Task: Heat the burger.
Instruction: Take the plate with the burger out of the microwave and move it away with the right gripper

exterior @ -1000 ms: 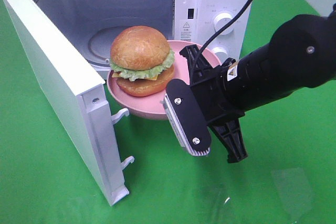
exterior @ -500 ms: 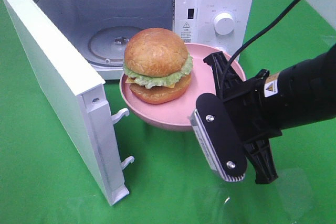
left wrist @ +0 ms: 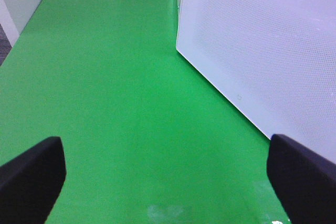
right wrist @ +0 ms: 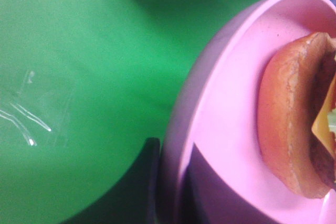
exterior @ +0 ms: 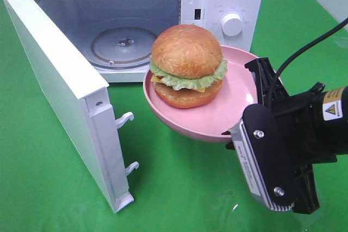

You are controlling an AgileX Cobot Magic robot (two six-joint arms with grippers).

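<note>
The right gripper [exterior: 239,130] pinches the near rim of the pink plate [exterior: 239,88], one finger [right wrist: 149,182] under the lip and the other inside it, as only the right wrist view shows up close. The plate hangs in the air in front of the open microwave [exterior: 217,4], and the burger [exterior: 187,66] sits on it, a glossy domed bun over ruffled green lettuce, a yellow cheese edge and a rounded lower bun. From the wrist the lower bun [right wrist: 291,124] looks smooth and tan against the matte pink plate [right wrist: 226,108]. The left gripper [left wrist: 165,174] stands spread wide over the green cloth [left wrist: 115,77], just beside a white panel dotted with fine perforations [left wrist: 262,40], probably the microwave's open door. The high view shows the oven's glass turntable [exterior: 122,44], its dial [exterior: 232,25] and the door [exterior: 60,91] swung open at the left.
</note>
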